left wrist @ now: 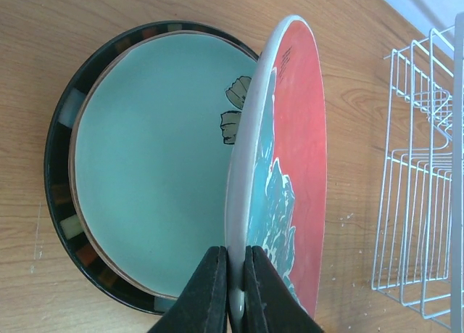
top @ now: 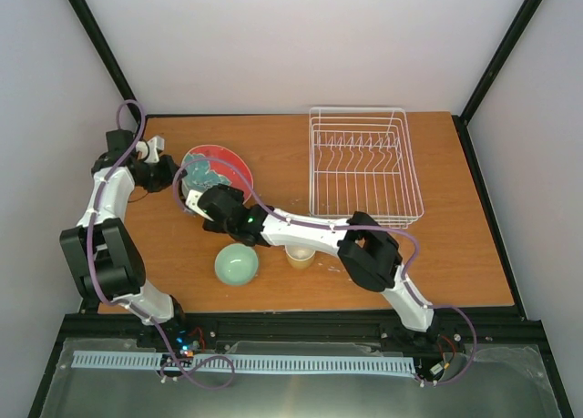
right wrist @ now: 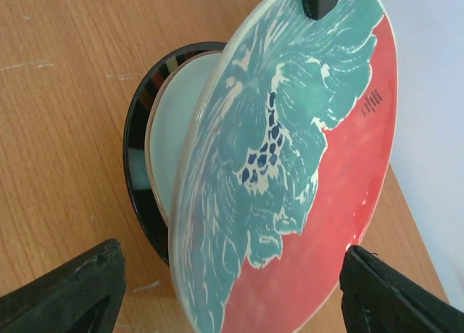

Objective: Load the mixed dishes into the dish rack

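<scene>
Over at the far left of the worktop [top: 455, 254], the red plate [left wrist: 290, 166] is tipped up almost on edge, flower side facing right, and the left fingers [left wrist: 206, 297] are pinched shut on its rim, one finger on each face. Right behind it the mint plate [left wrist: 152, 166] lies flat, stacked on the dark plate [left wrist: 61, 166] with the tile-pattern rim. Can't tell whether the red plate's low edge touches that stack or hangs just above it. The right fingers [right wrist: 72, 289] are spread wide, gripping nothing, moving just near of the red plate with its flower face filling the gap between them, and neither finger touches it. Nearer the arms, around the middle of the worktop, the bowl [top: 237, 265] sits upright, and the mug [top: 300, 254] is just to its right, partly tucked under the right arm. The rack [top: 363, 168] stands at the far right, well apart from the plates.
</scene>
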Available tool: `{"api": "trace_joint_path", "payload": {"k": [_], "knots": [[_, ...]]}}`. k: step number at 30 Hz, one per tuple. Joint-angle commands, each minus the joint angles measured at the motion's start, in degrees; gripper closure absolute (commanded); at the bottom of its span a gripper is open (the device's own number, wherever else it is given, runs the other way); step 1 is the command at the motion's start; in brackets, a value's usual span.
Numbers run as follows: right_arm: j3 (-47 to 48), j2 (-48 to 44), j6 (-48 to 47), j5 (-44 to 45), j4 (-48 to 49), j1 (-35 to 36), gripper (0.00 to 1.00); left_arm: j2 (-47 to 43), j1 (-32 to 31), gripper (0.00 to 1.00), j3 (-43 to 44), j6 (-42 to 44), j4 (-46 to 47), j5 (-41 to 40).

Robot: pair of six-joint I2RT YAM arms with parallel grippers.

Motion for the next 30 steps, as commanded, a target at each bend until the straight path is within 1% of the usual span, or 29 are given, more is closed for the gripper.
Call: {"api": "trace_joint_path", "payload": {"k": [1,10,15,17,21,24,26,27,29,30], "knots": [[3.76,2.92,1.87,1.25,1.5,-0.01,0.2,-4.25,-0.21,0.99,1.48,-2.85,2.18,7.12],[7.35,6.74,3.51,1.48,1.54,-2.36,0.19,-8.41,-0.21,0.99,-1.98,-4.66,2.33,10.47],[7.72,7.81,3.26,3.24,2.23,-3.94,0.24,-11.19,-0.3,0.99,-3.69,-5.68,2.0,11.91],[7.95,8.17,3.12,3.74,2.64,-4.71,0.28,-12.35,-0.36,0.99,-4.55,-6.09,1.71,12.65],[9.29,8.93,3.6,2.45,1.54,-6.16,0.39,-14.29,-0.56,0.99,-6.79,-6.95,2.1,13.7],[10.38,8.97,4.17,1.23,0.66,-6.83,0.59,-15.44,-0.6,0.99,-7.98,-7.34,2.33,14.02],[10.66,8.79,4.1,1.38,0.65,-7.0,0.66,-15.76,-0.65,0.99,-8.41,-7.22,2.36,13.66],[10.79,8.7,4.08,1.31,0.45,-7.06,0.67,-15.8,-0.65,0.99,-8.47,-7.05,2.36,13.46],[10.82,8.6,4.05,1.44,0.27,-7.1,0.63,-15.59,-0.65,1.0,-8.41,-6.87,2.49,13.16],[10.85,8.54,4.24,1.55,0.03,-7.11,0.65,-15.45,-0.65,0.99,-8.32,-6.8,2.62,13.03]]}}
